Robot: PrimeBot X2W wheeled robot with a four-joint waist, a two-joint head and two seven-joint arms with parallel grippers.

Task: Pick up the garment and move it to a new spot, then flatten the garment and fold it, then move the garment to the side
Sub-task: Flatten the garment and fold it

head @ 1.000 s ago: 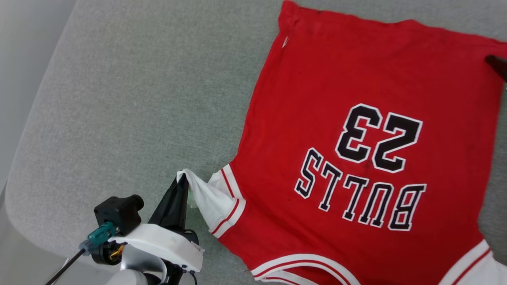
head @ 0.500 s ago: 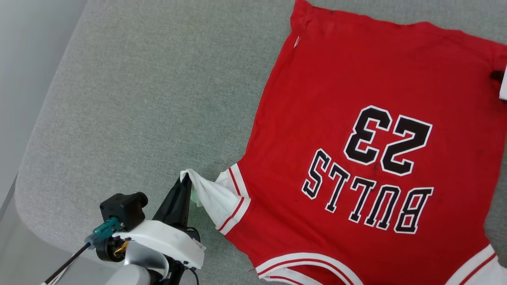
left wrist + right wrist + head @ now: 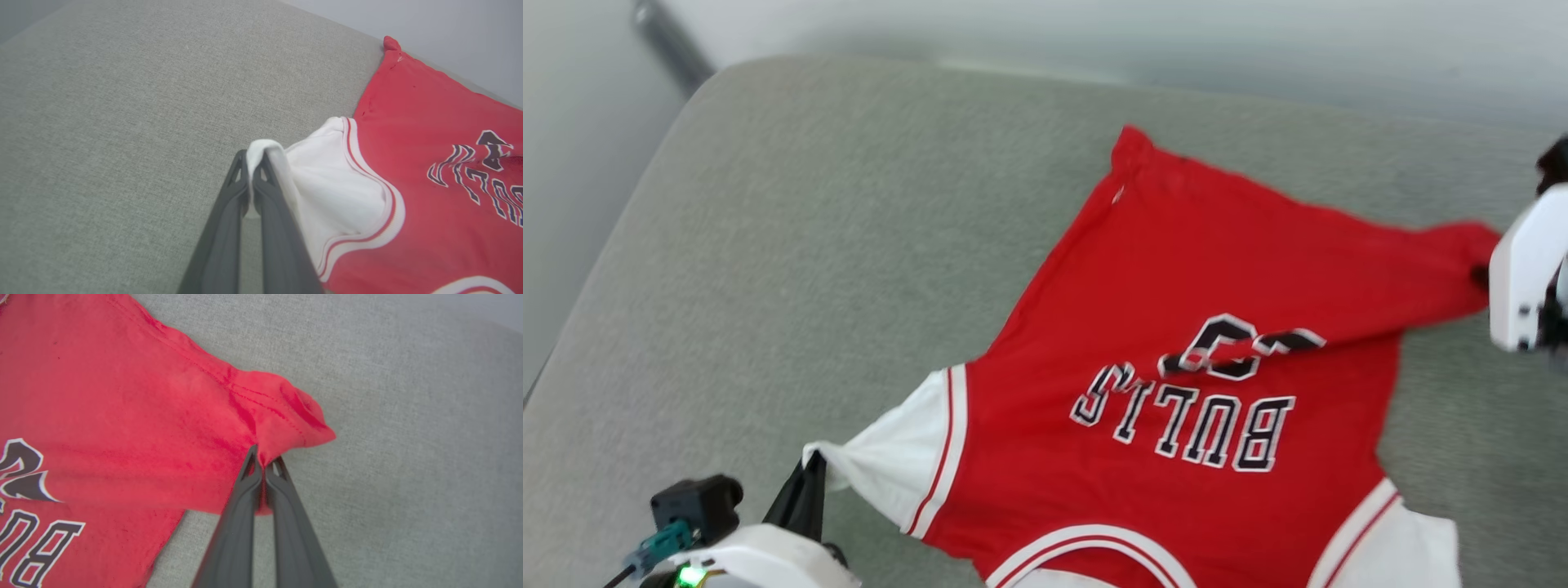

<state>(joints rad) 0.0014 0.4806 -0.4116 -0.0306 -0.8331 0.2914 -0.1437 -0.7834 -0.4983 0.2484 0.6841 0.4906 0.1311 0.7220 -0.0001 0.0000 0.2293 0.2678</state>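
You've got the left gripper (image 3: pixel 253 157) at near left, pressed together on the white sleeve (image 3: pixel 335 183) tip. The garment (image 3: pixel 1176 327) stretches right from it across the grey cushion (image 3: pixel 768 245), print up. At far right, the right gripper (image 3: pixel 264 457) pinches the red hem corner (image 3: pixel 294 416).

The garment (image 3: pixel 1176 310) is soft, matt cloth, red with white sleeves. Under it, the grey padded surface (image 3: pixel 809 245) has a rough woven fabric, also matt. The left end effector (image 3: pixel 254 155) and the right end effector (image 3: pixel 264 455) look like dark matt plastic. The wrist shell (image 3: pixel 1523 269) is smooth white plastic.
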